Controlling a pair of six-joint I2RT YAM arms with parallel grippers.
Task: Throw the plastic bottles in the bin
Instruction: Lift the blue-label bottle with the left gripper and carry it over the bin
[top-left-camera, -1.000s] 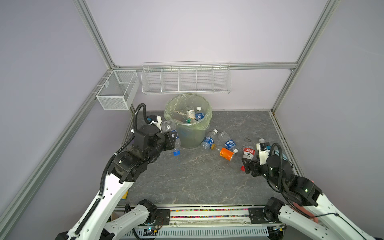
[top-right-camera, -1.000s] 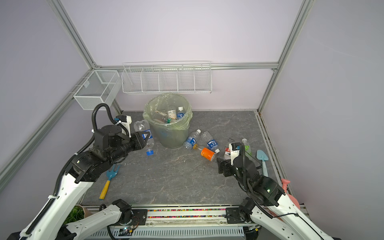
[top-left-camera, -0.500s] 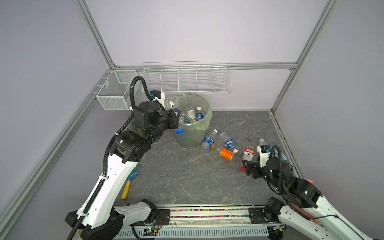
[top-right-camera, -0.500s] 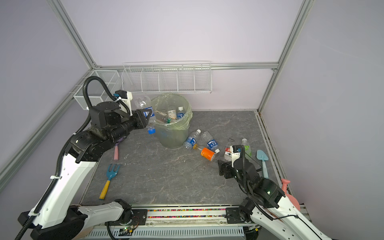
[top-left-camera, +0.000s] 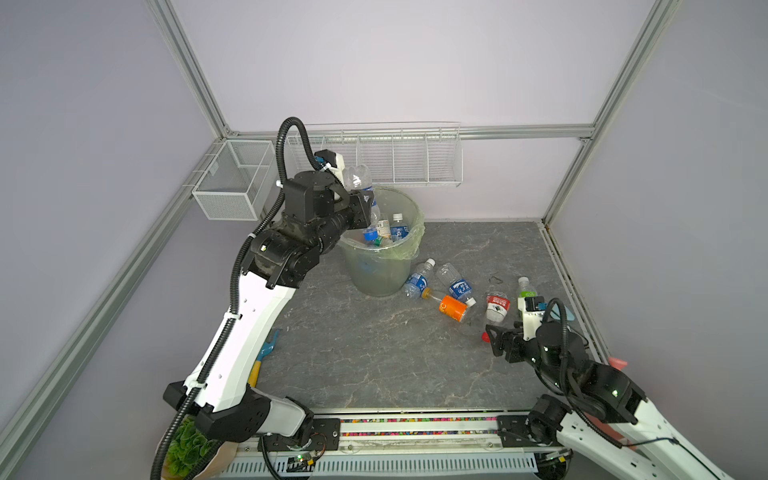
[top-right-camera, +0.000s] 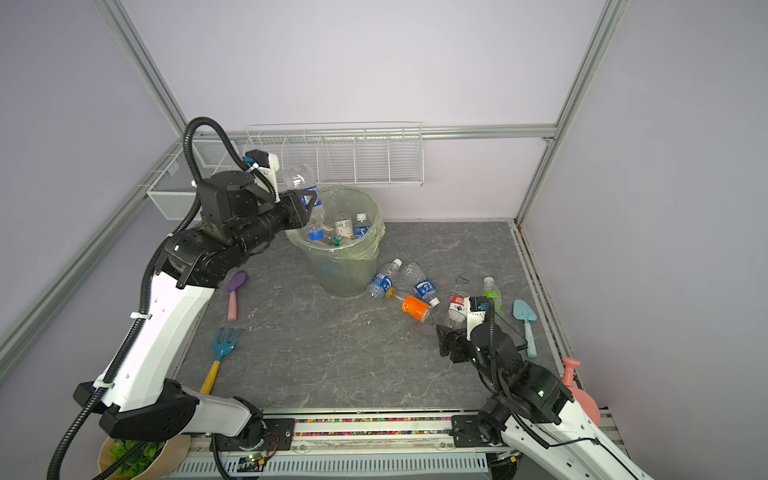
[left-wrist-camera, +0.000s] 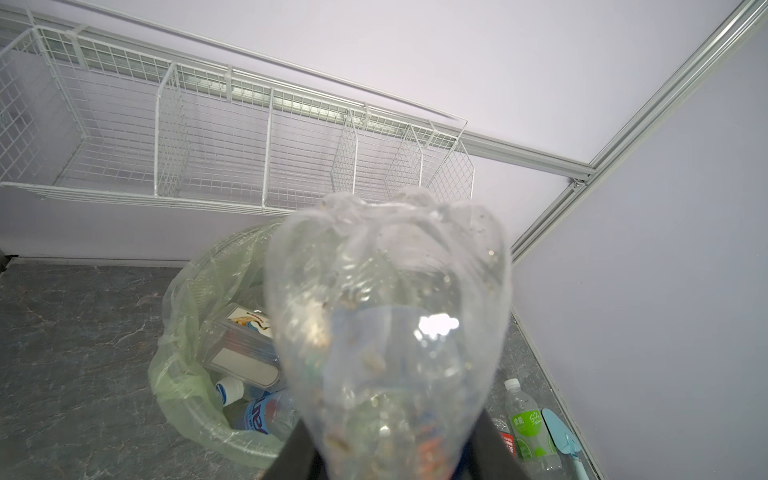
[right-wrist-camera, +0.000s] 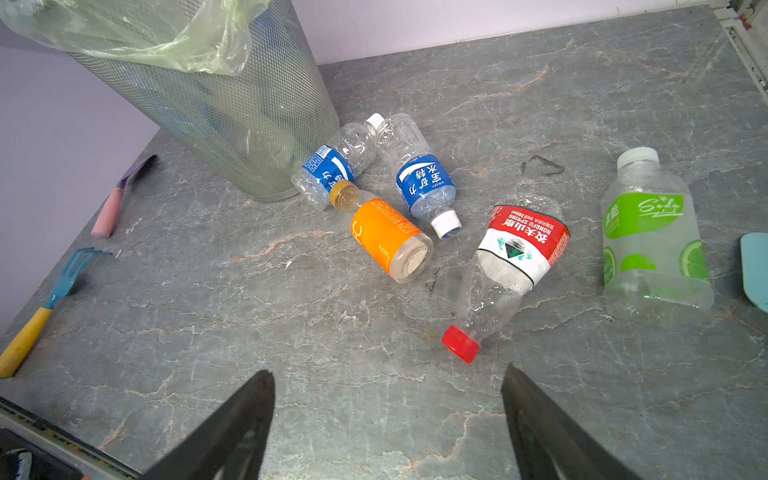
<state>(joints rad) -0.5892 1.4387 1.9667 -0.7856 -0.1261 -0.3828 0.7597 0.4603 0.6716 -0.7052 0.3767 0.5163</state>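
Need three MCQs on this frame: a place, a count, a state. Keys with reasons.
1. The orange bottle lies: A in a drawer; B on the table; C on a plate.
2. Bottles on the table: A three; B eight; C five.
3. The left gripper is: A shut on a clear bottle; B open; C shut on nothing.
Key: 1 B, it rests on the table near the bin. 2 C, two blue-label bottles, the orange, a red-label bottle, a green-label bottle. 3 A, its jaws clamp the bottle's middle.
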